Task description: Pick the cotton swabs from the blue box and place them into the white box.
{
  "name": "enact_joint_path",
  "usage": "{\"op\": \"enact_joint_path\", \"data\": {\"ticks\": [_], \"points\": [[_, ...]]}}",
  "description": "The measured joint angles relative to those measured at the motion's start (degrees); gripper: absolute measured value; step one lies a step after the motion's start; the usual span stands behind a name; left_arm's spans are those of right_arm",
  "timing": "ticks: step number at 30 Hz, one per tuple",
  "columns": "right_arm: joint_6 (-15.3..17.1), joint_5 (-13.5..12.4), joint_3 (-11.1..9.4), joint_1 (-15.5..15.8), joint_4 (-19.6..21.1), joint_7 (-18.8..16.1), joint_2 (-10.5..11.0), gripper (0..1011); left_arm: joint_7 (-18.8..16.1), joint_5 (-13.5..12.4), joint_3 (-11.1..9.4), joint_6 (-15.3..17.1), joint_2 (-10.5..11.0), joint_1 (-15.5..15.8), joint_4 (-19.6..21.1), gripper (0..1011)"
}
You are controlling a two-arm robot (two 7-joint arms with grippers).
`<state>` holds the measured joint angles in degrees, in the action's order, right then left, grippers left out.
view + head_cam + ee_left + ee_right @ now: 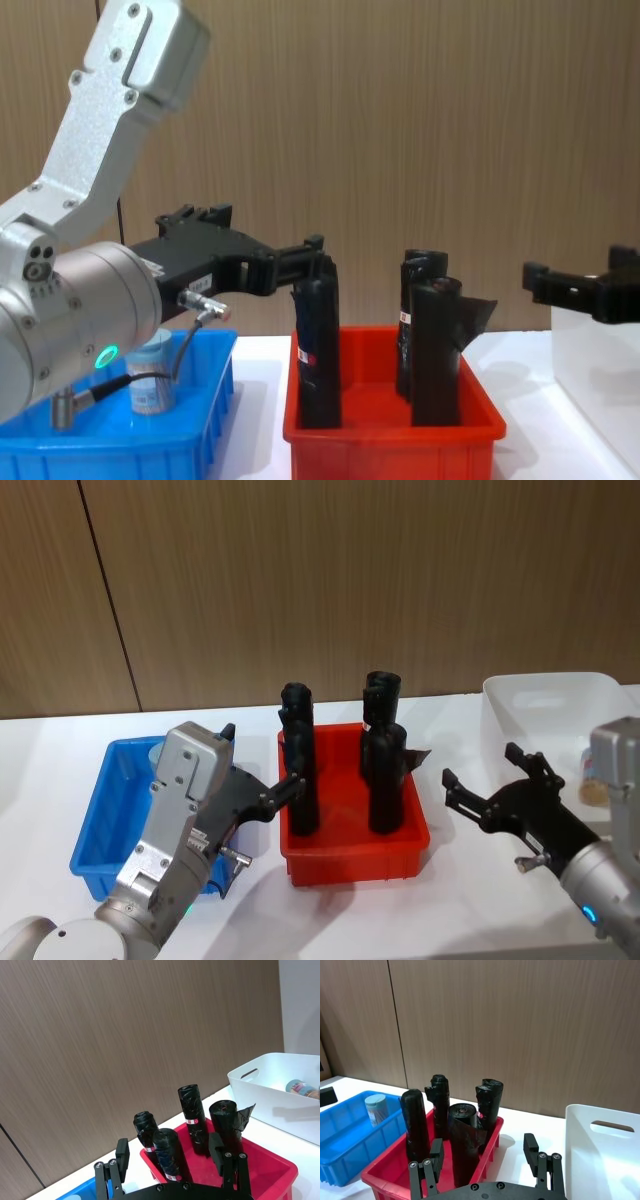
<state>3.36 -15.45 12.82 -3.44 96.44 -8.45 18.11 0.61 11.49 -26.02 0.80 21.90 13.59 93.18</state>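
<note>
- i count three bins in a row on the white tabletop [50,780]. the blue box [105,820] is on my left, a red bin [355,860] sits in the middle, and the white box [530,695] is on my right.
- cotton swabs [376,1109]: i can make out two jars in all. this one stands upright in the blue box, near its far wall, with its pale lid on top.
- the second jar [299,1086] is inside the white box, toward the near side. i cannot tell whether it stands or lies.
- four black rolls [305,815] stand upright in the red bin, two in front and two behind. one of the right-hand pair has a loose flap sticking out at its side.
- left claw [260,758]: released, with both fingers spread wide and nothing between them. it is raised above the blue box's edge nearest the red bin and points toward the rolls. from the chest camera the jar in the blue box sits below it.
- one of its fingertips is close by the top of the front left roll. i cannot tell whether they touch.
- right claw [483,770]: also released, two fingers wide apart, empty. it hovers over the bare tabletop between the red bin and the white box, and its fingers point toward the red bin.
- one brown wood-panel wall [300,580] runs behind the tabletop.
</note>
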Motion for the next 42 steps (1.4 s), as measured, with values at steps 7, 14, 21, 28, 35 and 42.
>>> {"op": "enact_joint_path", "data": {"ticks": [7, 14, 21, 28, 35, 42], "points": [[0.41, 0.48, -0.11, -4.17, -4.75, -3.76, -1.1, 1002, 0.01, 0.0, 0.0, 0.0, 0.0, 0.0, -0.01, 1004], [0.19, 0.9, -0.19, -9.07, -11.04, -7.64, -2.53, 1002, 0.02, 0.0, -0.01, 0.01, 0.0, 0.0, -0.01, 1004], [-0.99, 0.95, -0.24, -14.69, -18.72, -12.29, -4.13, 1002, 0.01, 0.0, -0.01, 0.0, 0.0, 0.0, -0.01, 1004], [-2.08, 0.39, -0.36, -19.19, -25.17, -16.38, -5.29, 1001, 0.01, 0.0, -0.01, 0.0, 0.0, 0.0, 0.0, 1004], [-3.2, -0.54, -0.42, -23.04, -31.2, -20.93, -6.2, 1001, 0.01, 0.0, -0.01, 0.0, 0.0, 0.0, -0.01, 1004], [-4.22, -1.43, -0.23, -26.03, -36.23, -25.08, -7.0, 1001, 0.01, -0.01, -0.01, 0.0, 0.0, 0.0, 0.0, 1004]]}}
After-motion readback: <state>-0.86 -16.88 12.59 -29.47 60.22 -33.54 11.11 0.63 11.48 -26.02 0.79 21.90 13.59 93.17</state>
